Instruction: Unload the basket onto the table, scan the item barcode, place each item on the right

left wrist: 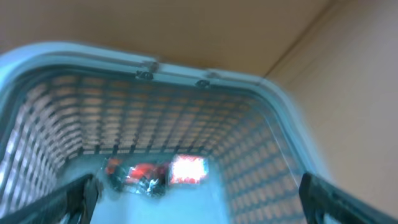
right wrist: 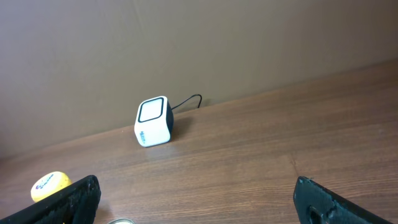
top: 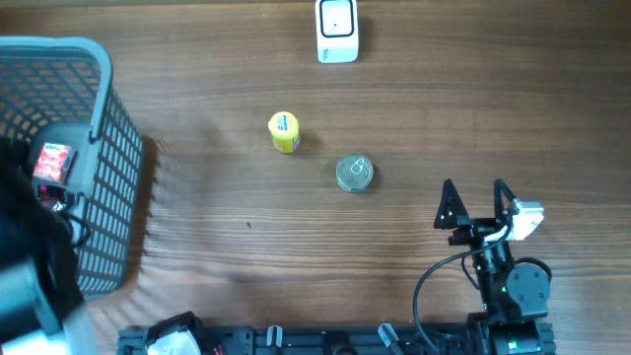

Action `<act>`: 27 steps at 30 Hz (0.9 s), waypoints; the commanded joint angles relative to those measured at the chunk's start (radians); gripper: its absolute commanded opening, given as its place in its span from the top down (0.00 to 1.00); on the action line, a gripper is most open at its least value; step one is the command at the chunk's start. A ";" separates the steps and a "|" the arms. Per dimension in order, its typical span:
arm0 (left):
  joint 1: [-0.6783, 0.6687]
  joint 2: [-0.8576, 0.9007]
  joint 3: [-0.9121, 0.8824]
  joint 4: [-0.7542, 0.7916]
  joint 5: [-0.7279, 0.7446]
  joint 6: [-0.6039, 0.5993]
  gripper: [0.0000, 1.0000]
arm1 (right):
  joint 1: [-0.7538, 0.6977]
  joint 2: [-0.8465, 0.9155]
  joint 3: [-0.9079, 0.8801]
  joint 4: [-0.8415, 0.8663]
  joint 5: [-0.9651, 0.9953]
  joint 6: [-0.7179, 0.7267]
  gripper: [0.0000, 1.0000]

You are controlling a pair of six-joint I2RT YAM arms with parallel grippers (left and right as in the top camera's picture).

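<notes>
A white barcode scanner [top: 337, 30] with a dark window stands at the back of the wooden table, and also shows as the scanner [right wrist: 153, 121] in the right wrist view. A yellow item [top: 284, 132] and a round silver tin [top: 354, 174] lie mid-table. My right gripper [top: 475, 202] rests open and empty near the front right, facing the scanner, its fingers [right wrist: 68, 202] wide apart. My left gripper [left wrist: 199, 208] hangs open over the grey basket [top: 99, 79], above red packets [left wrist: 149, 174] on its floor. It holds nothing.
The mesh basket [left wrist: 261, 84] fills the left side of the table, and my left arm [top: 25, 276] is a dark blur over it. A red packet [top: 52, 161] shows inside. The scanner's cable [right wrist: 189, 99] runs behind it along the wall.
</notes>
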 commanded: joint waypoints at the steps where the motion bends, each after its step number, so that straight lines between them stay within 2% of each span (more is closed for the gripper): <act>1: 0.148 0.235 -0.011 -0.089 0.105 -0.335 0.00 | 0.005 -0.006 -0.001 0.003 -0.005 -0.017 0.00; 5: 0.167 0.461 -0.016 -0.091 0.126 -0.390 0.00 | 0.005 -0.006 -0.001 0.003 -0.005 -0.017 0.00; 6: 0.166 0.506 -0.023 -0.079 0.128 -0.435 0.00 | 0.005 -0.006 -0.001 0.003 -0.005 -0.017 0.00; 7: 0.164 0.567 -0.034 -0.014 0.184 -0.451 0.00 | 0.005 -0.006 -0.001 0.003 -0.005 -0.017 0.00; 9: 0.164 0.594 -0.034 0.063 0.211 -0.365 0.00 | 0.005 -0.006 -0.001 0.003 -0.005 -0.017 0.00; 12: 0.165 0.640 -0.034 0.264 0.242 -0.035 0.00 | 0.005 -0.006 -0.001 0.003 -0.005 -0.017 0.00; 13: 0.167 0.665 -0.034 0.315 0.242 0.029 0.00 | 0.005 -0.006 -0.001 0.003 -0.005 -0.017 0.00; 21: 0.167 0.906 -0.034 0.446 0.303 0.051 0.00 | 0.005 -0.006 -0.001 0.003 -0.005 -0.017 0.00; 24: 0.167 0.983 -0.034 0.531 0.367 0.151 0.00 | 0.005 -0.006 -0.001 0.003 -0.005 -0.017 0.00; 27: 0.167 1.020 -0.034 0.562 0.365 0.154 0.00 | 0.005 -0.006 -0.001 0.003 -0.005 -0.017 0.00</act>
